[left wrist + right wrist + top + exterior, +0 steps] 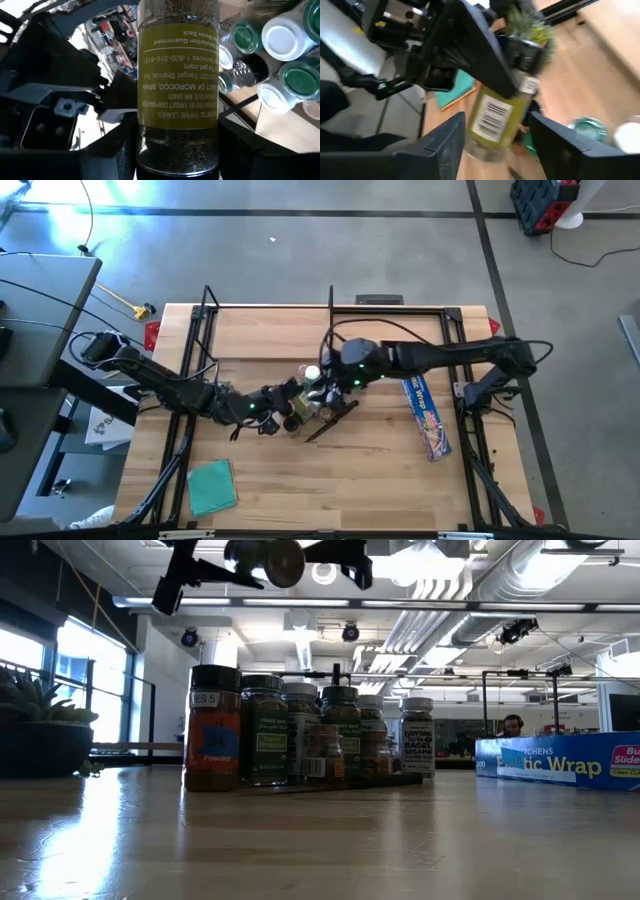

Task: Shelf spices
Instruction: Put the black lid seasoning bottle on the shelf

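Note:
A spice jar with an olive-green label (177, 95) hangs in the air over the middle of the table, with my left gripper (177, 172) shut on it. My right gripper (497, 150) is open; its two fingers stand on either side of that same jar (495, 120), and I cannot tell whether they touch it. Several more spice jars (310, 735) with black, green and white caps stand upright in a cluster on the tabletop (318, 392), below both grippers. The shelf (268, 310), with its black rods, stands at the table's far edge. My left gripper pinches the labelled jar between its two fingers at the end nearest the wrist (177, 160); which end that is, I cannot tell. The jar sticks out forward past the fingers, lifted clear of the table and the other jars.
A long blue wrap box (428, 415) lies on the right part of the table. A teal cloth (212, 485) lies near the front left corner. A dark-handled knife (332, 418) lies beside the jar cluster. Black frame rails run along the table's edges.

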{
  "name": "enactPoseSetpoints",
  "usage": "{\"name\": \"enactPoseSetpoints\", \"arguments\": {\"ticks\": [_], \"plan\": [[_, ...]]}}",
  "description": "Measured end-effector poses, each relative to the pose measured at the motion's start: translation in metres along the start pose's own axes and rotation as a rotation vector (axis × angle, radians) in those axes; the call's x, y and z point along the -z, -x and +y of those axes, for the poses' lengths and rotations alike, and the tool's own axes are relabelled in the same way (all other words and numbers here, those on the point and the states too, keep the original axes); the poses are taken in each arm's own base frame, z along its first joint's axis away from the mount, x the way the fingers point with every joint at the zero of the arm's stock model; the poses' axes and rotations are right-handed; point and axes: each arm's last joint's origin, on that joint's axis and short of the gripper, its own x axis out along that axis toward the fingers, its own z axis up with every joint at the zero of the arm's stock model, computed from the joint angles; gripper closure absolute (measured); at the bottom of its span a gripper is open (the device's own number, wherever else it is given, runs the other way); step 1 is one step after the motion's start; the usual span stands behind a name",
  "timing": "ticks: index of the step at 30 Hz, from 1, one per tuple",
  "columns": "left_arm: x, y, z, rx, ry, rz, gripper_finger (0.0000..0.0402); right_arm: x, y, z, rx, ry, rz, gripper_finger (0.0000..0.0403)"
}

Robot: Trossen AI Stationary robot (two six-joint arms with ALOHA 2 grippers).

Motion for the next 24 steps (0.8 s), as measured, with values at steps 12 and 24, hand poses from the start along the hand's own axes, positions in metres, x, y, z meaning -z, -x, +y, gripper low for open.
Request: {"name": "enactPoseSetpoints", "arguments": {"ticks": [12,24], "plan": [[0.000,0.003,0.007,-0.030,0.033,-0.002,0.0206,0.001,-0.042,-0.005,-0.068,-0.184,0.078,0.0162],[0.002,0.001,0.006,-0.022,0.118,0.005,0.0178,0.002,-0.044,-0.007,-0.065,-0.216,0.090,0.0188]]}}
